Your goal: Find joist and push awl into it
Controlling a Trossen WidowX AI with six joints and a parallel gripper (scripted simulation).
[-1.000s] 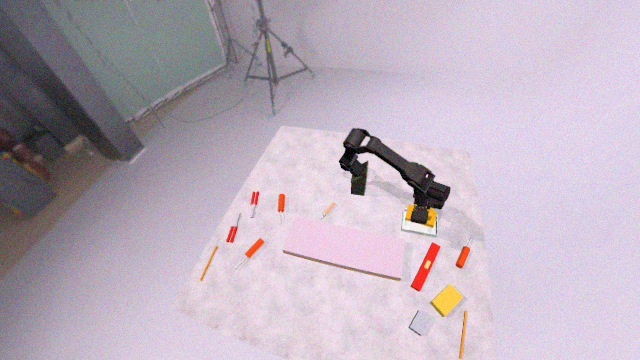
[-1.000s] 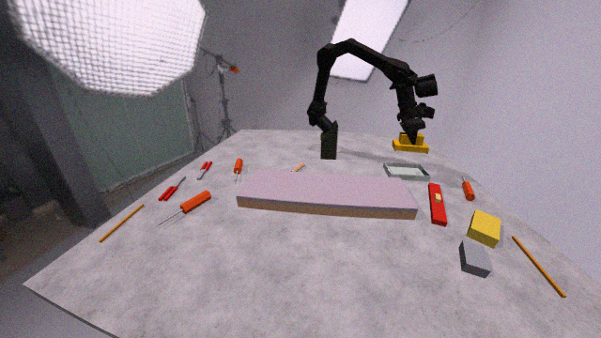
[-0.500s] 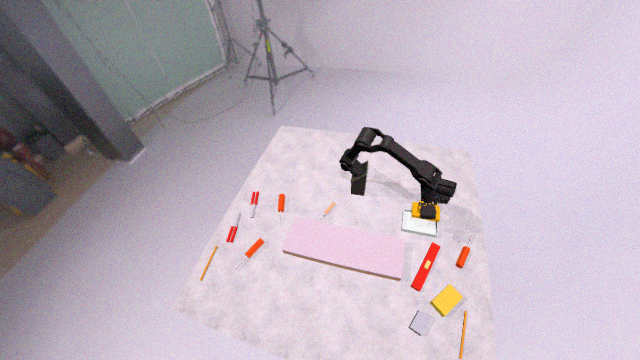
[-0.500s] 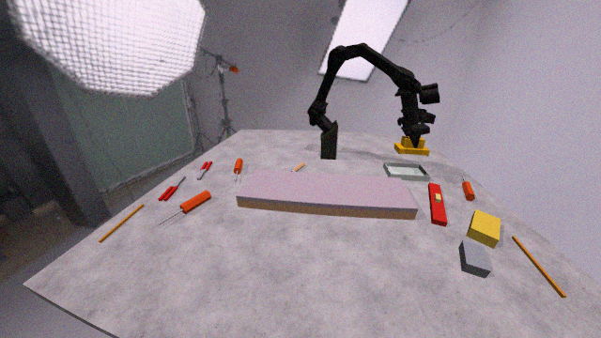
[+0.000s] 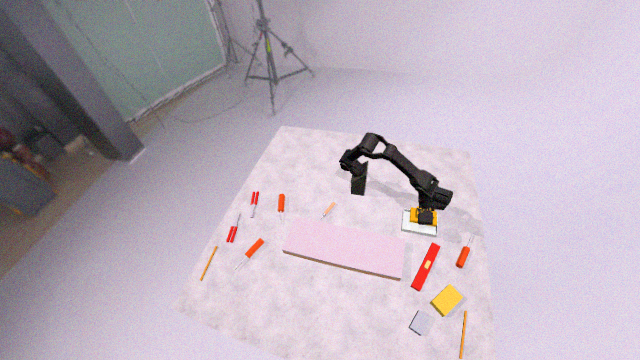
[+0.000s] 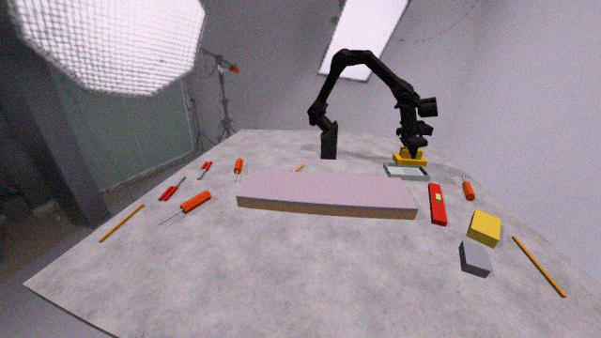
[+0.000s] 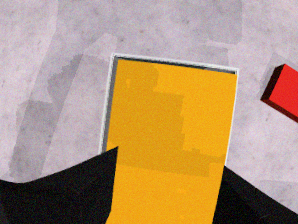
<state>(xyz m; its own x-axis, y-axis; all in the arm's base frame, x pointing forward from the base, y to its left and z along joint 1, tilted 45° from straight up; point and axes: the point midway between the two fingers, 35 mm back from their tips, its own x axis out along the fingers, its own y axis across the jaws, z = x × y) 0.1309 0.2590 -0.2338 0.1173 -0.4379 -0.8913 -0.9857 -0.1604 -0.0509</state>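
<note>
The yellow stud finder (image 5: 414,215) (image 6: 402,161) (image 7: 170,115) is between the fingers of my gripper (image 5: 425,215) (image 6: 413,152) (image 7: 165,156), which is shut on it. It hangs low over the shallow tray (image 5: 419,233) (image 6: 408,176) (image 7: 108,105); in the wrist view it covers most of the tray's inside. The pale pink floor panel (image 5: 345,251) (image 6: 324,192) lies to the left of the tray in the top and exterior views. The joist is hidden. A small thin-tipped tool with a light orange handle (image 5: 330,207) (image 6: 299,166), seemingly the awl, lies behind the panel.
A red level (image 5: 425,266) (image 6: 438,211) (image 7: 285,92) lies near the tray. An orange-handled screwdriver (image 5: 463,257) (image 6: 468,191), a yellow block (image 5: 447,300) (image 6: 485,226) and a grey block (image 5: 421,322) (image 6: 476,258) are at the right. Several tools lie left of the panel.
</note>
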